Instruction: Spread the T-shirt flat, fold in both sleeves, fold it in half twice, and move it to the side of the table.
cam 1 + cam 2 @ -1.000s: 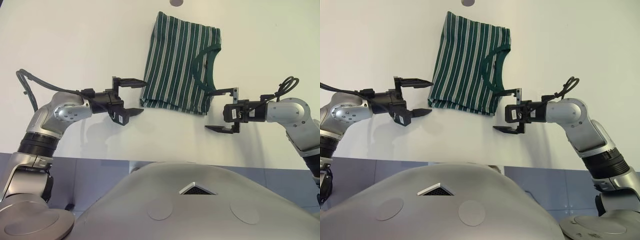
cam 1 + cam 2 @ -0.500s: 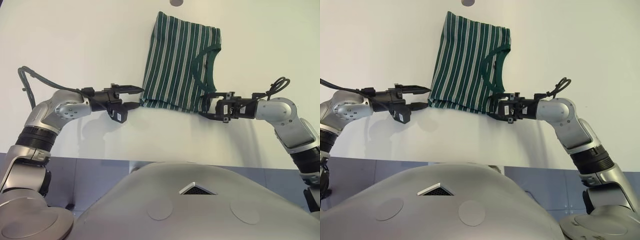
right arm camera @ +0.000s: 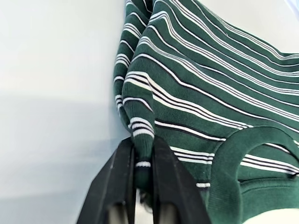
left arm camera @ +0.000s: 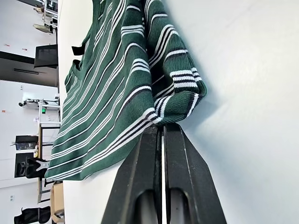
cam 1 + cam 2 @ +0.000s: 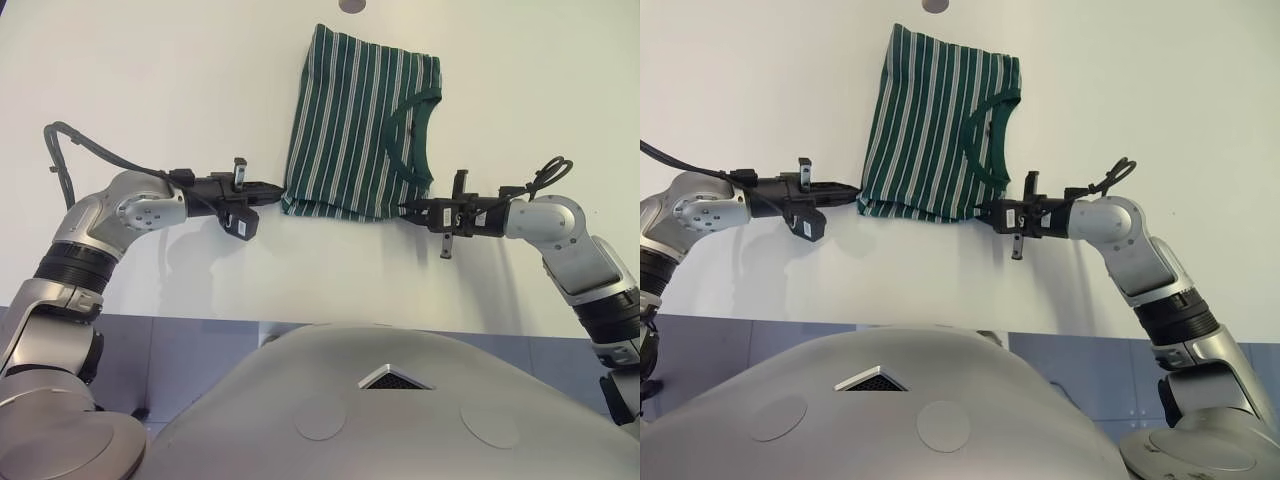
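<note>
At the near edge of the T-shirt: we found one arm at each corner.
Left pincer: pressed together, seemingly nipping the T-shirt's near-left corner.
Right pincer: pinching the T-shirt's near-right corner.
T-shirt: folded on the tabletop, its long axis running away beyond both pincers.

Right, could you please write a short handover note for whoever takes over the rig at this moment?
Left gripper: shut on the shirt's near left corner.
Right gripper: shut on its near right corner; fabric sits between the fingers.
Shirt: flat on the table ahead of the robot, a compact rectangle, collar toward the right.
Done: sleeves are in and layers are stacked, so apparently one half-fold.
Left: probably carry the near edge over to the far edge, then move the shirt to the table's side.
</note>
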Available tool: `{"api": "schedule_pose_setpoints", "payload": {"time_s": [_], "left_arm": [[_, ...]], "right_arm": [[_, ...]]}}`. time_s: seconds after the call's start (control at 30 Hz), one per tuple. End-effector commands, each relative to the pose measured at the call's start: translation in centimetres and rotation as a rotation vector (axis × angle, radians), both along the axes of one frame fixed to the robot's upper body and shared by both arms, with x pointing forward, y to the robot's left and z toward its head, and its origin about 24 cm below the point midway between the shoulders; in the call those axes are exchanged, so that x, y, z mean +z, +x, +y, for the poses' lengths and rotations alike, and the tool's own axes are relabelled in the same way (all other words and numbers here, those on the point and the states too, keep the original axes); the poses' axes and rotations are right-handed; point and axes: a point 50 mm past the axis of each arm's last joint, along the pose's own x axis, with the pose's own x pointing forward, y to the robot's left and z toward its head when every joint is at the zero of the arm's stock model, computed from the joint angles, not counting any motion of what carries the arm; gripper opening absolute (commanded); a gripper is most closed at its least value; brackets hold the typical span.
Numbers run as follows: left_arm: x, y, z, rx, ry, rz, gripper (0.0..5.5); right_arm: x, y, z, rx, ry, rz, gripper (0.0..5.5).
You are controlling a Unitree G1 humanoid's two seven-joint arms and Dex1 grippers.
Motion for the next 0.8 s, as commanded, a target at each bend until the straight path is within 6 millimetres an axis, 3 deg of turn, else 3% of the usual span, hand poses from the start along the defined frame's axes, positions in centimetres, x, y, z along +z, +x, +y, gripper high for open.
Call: {"api": "schedule_pose_setpoints", "payload": {"time_s": [0.03,0.13,0.3,0.37,0.57,0.7,0.8], "left_arm": [[0.6,-2.9,-0.7,0.077,-0.125,0.371,0.00],[3.4,-4.2,-0.3,0.067,-0.179,0.610,0.00],[6.0,-5.6,1.8,0.068,-0.124,0.807,0.00],[6.7,-5.8,2.1,0.074,-0.162,0.872,0.00],[7.0,-0.1,2.3,0.330,-0.421,0.731,0.00],[3.9,4.9,2.6,0.584,-0.518,0.604,0.00],[1.5,6.9,2.9,0.744,-0.585,0.533,0.00]], "right_arm": [[0.1,-0.5,-0.9,-0.016,0.000,0.107,0.22],[2.3,-1.3,-1.2,0.039,0.080,0.208,0.22],[5.0,-3.9,-2.2,0.184,0.111,0.399,0.20],[5.6,-3.9,-2.5,0.194,0.115,0.408,0.20],[5.5,4.0,-2.3,-0.094,0.075,-0.027,0.20],[3.7,8.7,-1.0,-0.187,-0.048,-0.289,0.20],[2.9,10.8,0.9,-0.178,-0.059,-0.379,0.20]]}}
